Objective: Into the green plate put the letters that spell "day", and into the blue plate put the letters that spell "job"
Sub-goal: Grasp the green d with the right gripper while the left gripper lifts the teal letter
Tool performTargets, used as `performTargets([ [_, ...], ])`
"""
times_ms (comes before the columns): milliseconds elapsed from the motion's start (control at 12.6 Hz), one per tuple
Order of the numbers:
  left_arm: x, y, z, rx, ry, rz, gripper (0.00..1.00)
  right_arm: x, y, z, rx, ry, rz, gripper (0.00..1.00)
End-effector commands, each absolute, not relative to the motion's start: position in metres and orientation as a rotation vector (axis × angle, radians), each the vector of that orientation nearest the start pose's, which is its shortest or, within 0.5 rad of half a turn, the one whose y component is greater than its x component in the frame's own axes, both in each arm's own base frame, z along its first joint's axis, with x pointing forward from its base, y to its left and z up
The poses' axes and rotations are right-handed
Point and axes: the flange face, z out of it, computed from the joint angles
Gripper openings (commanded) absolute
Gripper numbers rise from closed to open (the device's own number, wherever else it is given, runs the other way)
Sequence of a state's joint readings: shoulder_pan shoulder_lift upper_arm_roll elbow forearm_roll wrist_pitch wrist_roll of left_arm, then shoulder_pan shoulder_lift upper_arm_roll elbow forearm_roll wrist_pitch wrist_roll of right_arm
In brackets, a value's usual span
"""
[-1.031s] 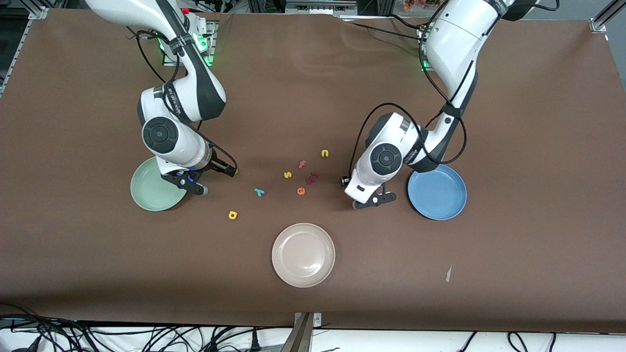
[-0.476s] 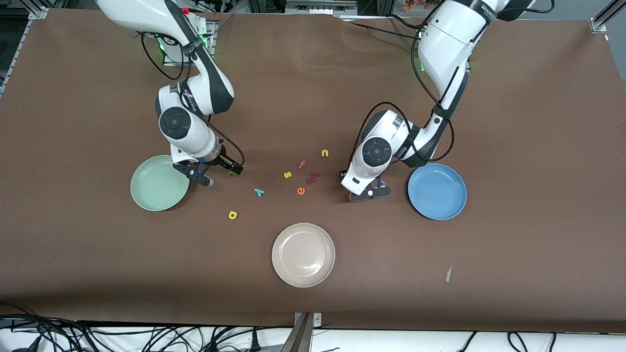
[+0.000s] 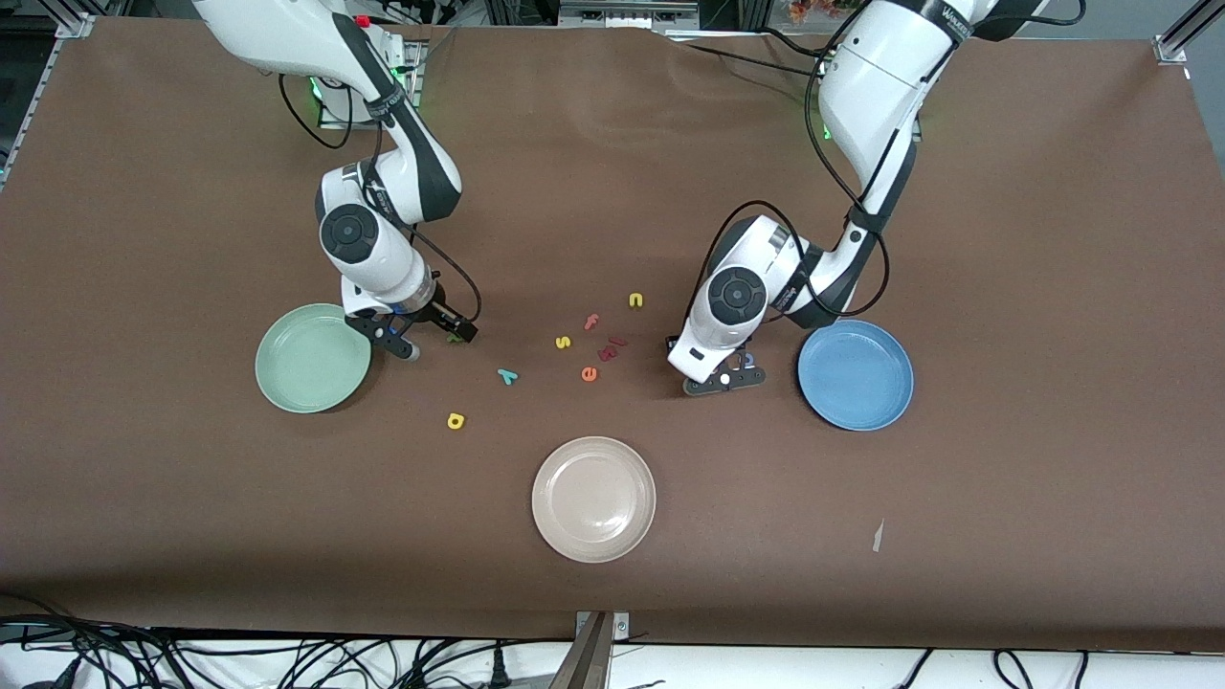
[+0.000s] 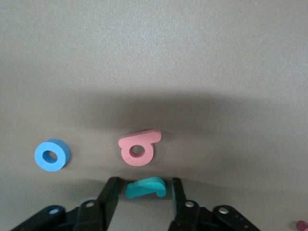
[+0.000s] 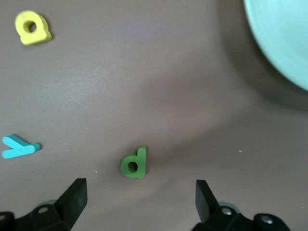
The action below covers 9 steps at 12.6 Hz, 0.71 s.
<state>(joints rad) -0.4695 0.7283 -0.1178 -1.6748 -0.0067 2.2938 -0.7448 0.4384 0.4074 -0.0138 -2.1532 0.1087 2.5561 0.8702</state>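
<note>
Beside the blue plate (image 3: 855,374), toward the left arm's end of the tabletop, the left gripper (image 4: 143,199) has dropped lower than a second ago and narrowed its jaws around the teal "j" (image 4: 146,187), which now sits between the fingers; whether they truly pinch it yet I cannot tell. The pink "b" (image 4: 138,147) and blue "o" (image 4: 52,154) lie just beside it on the cloth. Over by the green plate (image 3: 312,358), the right gripper (image 5: 140,199) has moved off the plate and hangs wide open above the olive "d" (image 5: 134,163), holding nothing. The yellow "a" (image 3: 456,420) and teal "y" (image 3: 507,375) wait nearby. Both plates look bare, so the first picks are only beginning.
</note>
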Motion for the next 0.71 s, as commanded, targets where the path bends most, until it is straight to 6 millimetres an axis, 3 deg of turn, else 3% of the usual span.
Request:
performTargets([
  [0,0.559,-0.36,0.18,-3.109,-0.307,0.182,0.06,0.515,0.235,0.194,-2.984,0.826,0.065,1.0],
  [159,0.56,-0.36,0.191,-3.113,-0.306,0.171,0.06,0.516,0.235,0.188,-2.983,0.827,0.057,1.0],
  [317,0.561,-0.356,0.217,-3.086,-0.281,0.212,0.05,0.517,0.235,0.182,-2.984,0.829,0.061,0.99],
  [476,0.567,-0.341,0.245,-3.068,-0.302,0.228,0.05,0.517,0.235,0.177,-2.987,0.83,0.066,0.95],
  [635,0.58,-0.309,0.263,-3.05,-0.32,0.252,0.06,0.52,0.236,0.172,-2.987,0.835,0.07,0.9],
])
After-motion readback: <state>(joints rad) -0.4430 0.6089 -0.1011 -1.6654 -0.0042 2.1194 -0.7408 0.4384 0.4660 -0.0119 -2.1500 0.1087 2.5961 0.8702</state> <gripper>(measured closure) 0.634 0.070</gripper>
